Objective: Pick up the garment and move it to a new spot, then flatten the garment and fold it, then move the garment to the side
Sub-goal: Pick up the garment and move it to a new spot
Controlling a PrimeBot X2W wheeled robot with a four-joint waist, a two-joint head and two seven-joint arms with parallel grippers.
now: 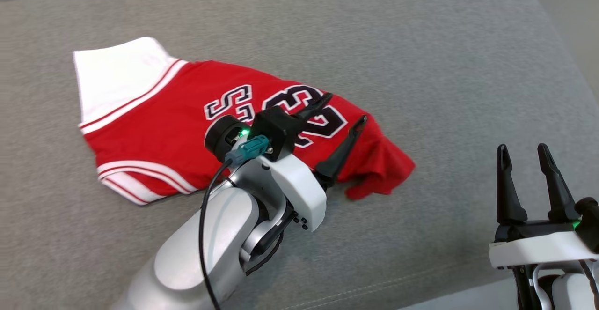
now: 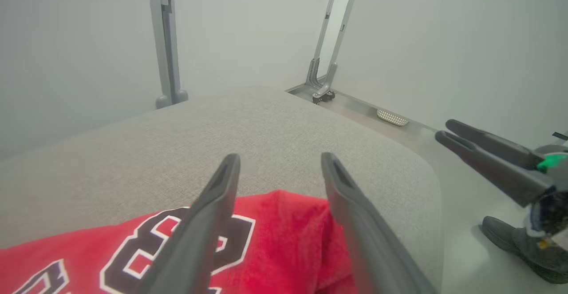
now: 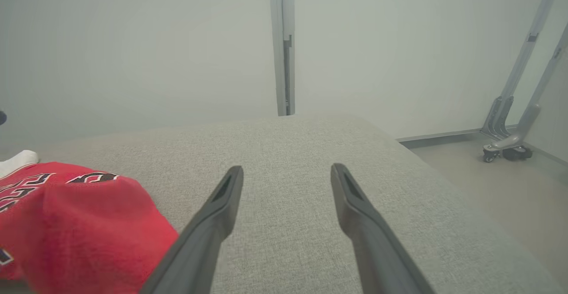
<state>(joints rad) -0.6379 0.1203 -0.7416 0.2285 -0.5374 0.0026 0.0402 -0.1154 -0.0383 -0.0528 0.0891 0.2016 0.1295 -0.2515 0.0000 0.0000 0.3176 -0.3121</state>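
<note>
Likely the pickup step, judging by the layout. Hovering over the garment (image 1: 154,118) with the left end effector (image 1: 345,108), fingers spread wide, nothing held. Lying from 9 o'clock to the centre of the grey cushion (image 1: 421,43) in the head view. Red jersey, white sleeve (image 1: 117,71) out at 10 o'clock, bunched end (image 1: 379,174) toward 4 o'clock. Not flattened or folded yet.

To do it well:
- Drop straight down onto the bunched end, in front of the left end effector (image 2: 280,158) in the left wrist view.
- Pinch a thick fold, not one thin layer.
- Close fully before lifting.
- Lift high so the sleeve comes off the cushion rather than dragging.

Parked at 4 o'clock with the right end effector (image 1: 522,148), likewise spread and empty, well apart from the cloth. Worth bringing in for a second grip if the jersey sags.

Around:
- Upright grey post (image 3: 284,41) at 12 o'clock in the right wrist view.
- Wheeled stand legs (image 3: 506,147) on the floor (image 3: 488,183) at 3 o'clock, off the cushion.

In the way: probably only the right end effector (image 2: 446,130), at 3 o'clock in the left wrist view. Mind the cushion edge there when carrying.
</note>
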